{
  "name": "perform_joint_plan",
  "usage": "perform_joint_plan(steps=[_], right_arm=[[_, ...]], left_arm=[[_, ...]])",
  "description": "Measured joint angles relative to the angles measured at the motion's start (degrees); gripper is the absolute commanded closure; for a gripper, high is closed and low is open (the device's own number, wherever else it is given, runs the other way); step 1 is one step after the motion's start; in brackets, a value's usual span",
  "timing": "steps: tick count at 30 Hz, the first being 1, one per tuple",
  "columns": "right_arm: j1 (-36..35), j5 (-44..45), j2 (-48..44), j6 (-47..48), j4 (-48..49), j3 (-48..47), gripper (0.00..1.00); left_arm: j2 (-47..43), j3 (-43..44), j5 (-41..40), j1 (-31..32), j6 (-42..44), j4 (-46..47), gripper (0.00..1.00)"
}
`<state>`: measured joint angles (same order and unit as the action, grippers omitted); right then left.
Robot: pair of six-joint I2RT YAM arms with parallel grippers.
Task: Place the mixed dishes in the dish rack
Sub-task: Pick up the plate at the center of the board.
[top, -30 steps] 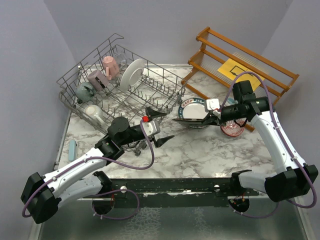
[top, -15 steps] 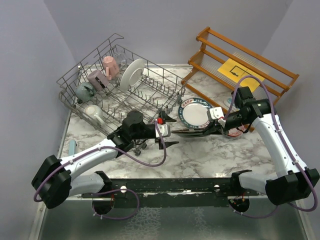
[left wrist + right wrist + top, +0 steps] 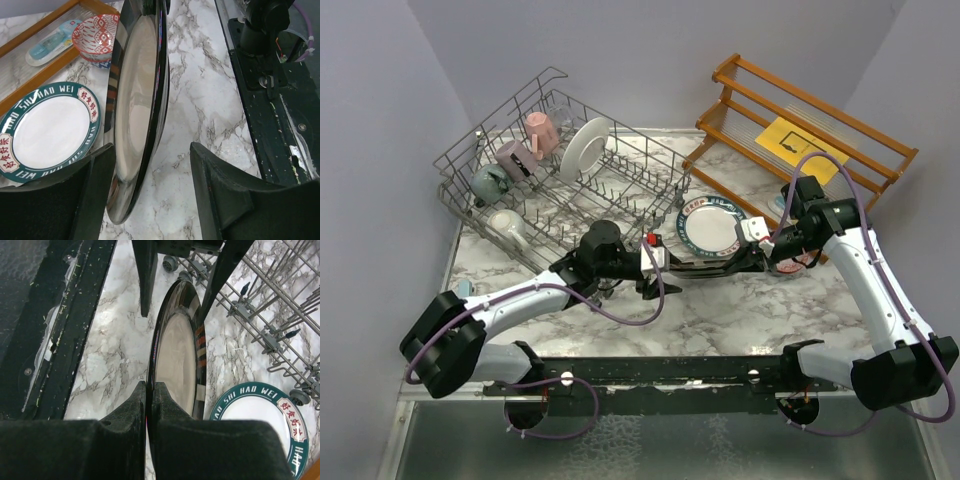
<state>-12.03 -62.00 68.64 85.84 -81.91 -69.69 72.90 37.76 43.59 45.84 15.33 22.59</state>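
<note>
Top view: the plate (image 3: 708, 262) hangs edge-on between both arms, just in front of the rack (image 3: 630, 185). Left wrist: left gripper (image 3: 152, 150) jaws apart, straddling the rim, with a gap on one side. Right wrist: right gripper (image 3: 149, 386) clamped on the opposite rim. Risk: if the right lets go before the left bites, the plate drops.

The top camera looks down from behind; both close wrist cameras share the black-rimmed plate (image 3: 139, 100) (edge-on).

Teal-rimmed plate (image 3: 45, 130) cut off at left; red bowl (image 3: 92, 37) seemingly part-hidden.
</note>
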Motion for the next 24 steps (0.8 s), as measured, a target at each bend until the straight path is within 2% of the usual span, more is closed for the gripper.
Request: perform_joint_plan(steps=[3, 13, 20, 21, 24], right_arm=[[-0.2, -0.5, 0.0, 0.0, -0.1, 0.0, 0.99], [-1.1, -0.9, 0.0, 0.4, 0.1, 0.0, 0.99], [-1.1, -1.3, 0.0, -0.5, -0.7, 0.0, 0.99], [-1.1, -1.4, 0.0, -0.7, -0.8, -0.1, 0.97], [-1.4, -2.2, 0.0, -2.2, -0.8, -0.6, 0.8]], left_arm=[[0.5, 0.3, 0.4, 0.0, -0.3, 0.0, 0.5], [2.2, 2.0, 3.3, 0.0, 0.0, -1.1, 0.98], [2.2, 1.7, 7.0, 0.6, 0.4, -1.2, 1.0], [2.1, 1.4, 7.1, 0.6, -0.2, -0.6, 1.0], [1.1, 0.0, 7.2, 0.6, -2.6, 1.9, 1.0]])
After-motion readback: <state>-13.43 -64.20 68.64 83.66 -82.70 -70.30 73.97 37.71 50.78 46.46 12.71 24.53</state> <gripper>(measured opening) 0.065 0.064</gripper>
